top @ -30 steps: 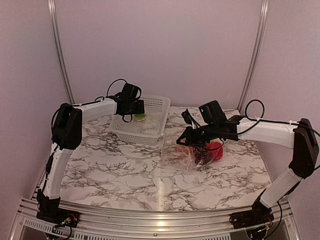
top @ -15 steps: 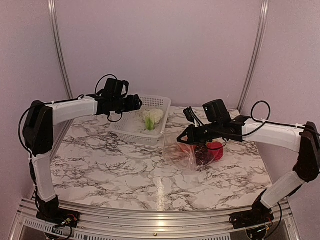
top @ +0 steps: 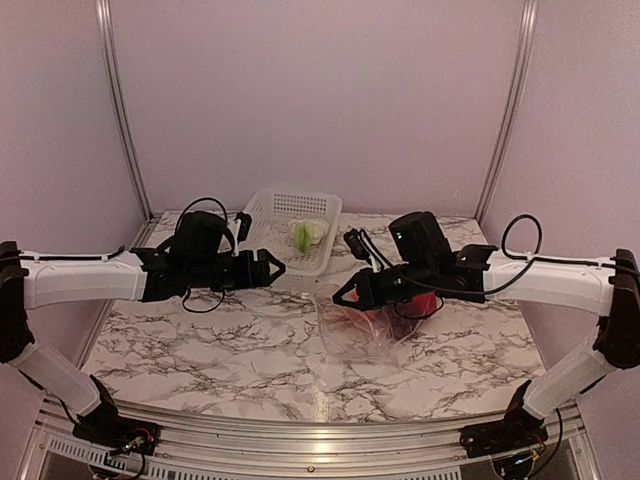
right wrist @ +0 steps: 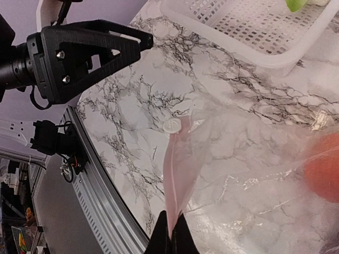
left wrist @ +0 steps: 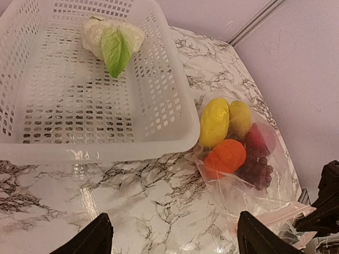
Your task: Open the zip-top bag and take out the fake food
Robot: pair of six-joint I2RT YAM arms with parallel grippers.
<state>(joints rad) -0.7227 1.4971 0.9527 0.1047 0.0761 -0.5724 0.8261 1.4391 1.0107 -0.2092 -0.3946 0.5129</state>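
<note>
The clear zip-top bag lies right of centre on the table. My right gripper is shut on its pinkish-white zip strip and holds that edge up, as the right wrist view shows. Inside the bag are two yellow pieces, an orange fruit, purple grapes and a red piece. The white-green cabbage lies in the white basket. My left gripper is open and empty, well above the table, left of the bag.
The white perforated basket stands at the back centre, left of the bag's far end. The left gripper's black body faces the right gripper across bare marble. The metal table rail runs along the near edge.
My left gripper let the cabbage go in the basket, then swung up and toward the bag. My right gripper moved left and nearer with the bag's zip edge.
</note>
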